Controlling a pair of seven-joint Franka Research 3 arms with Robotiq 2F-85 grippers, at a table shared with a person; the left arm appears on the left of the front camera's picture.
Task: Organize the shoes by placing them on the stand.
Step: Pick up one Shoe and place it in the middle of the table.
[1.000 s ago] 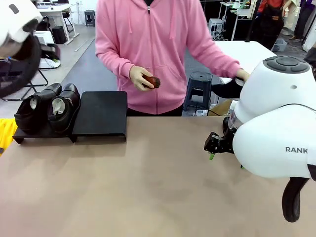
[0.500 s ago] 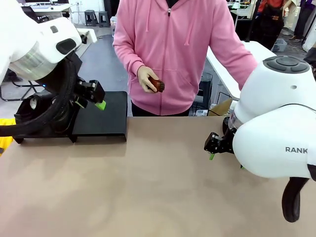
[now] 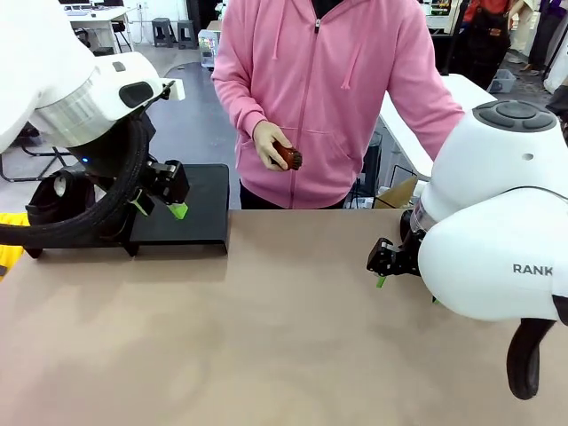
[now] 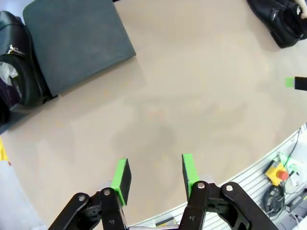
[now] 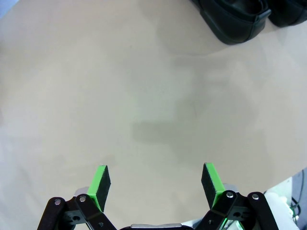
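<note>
Shoes (image 3: 46, 206): 2 on L half of stand (image 3: 191, 204), upper left of frame, now mostly hidden. L arm swung in from the top-left corner over the last sec and hangs in front of them. L claw (image 4: 153, 170) empty, fingers moderately apart, over bare table (image 4: 192, 110). R claw (image 5: 156, 179) unmoved, wide, empty. 2 loose shoes (image 5: 235, 17) on table, top right of R wrist view. Person shifted to the right. Likely half done: R half of stand bare, 2 to go.
</note>
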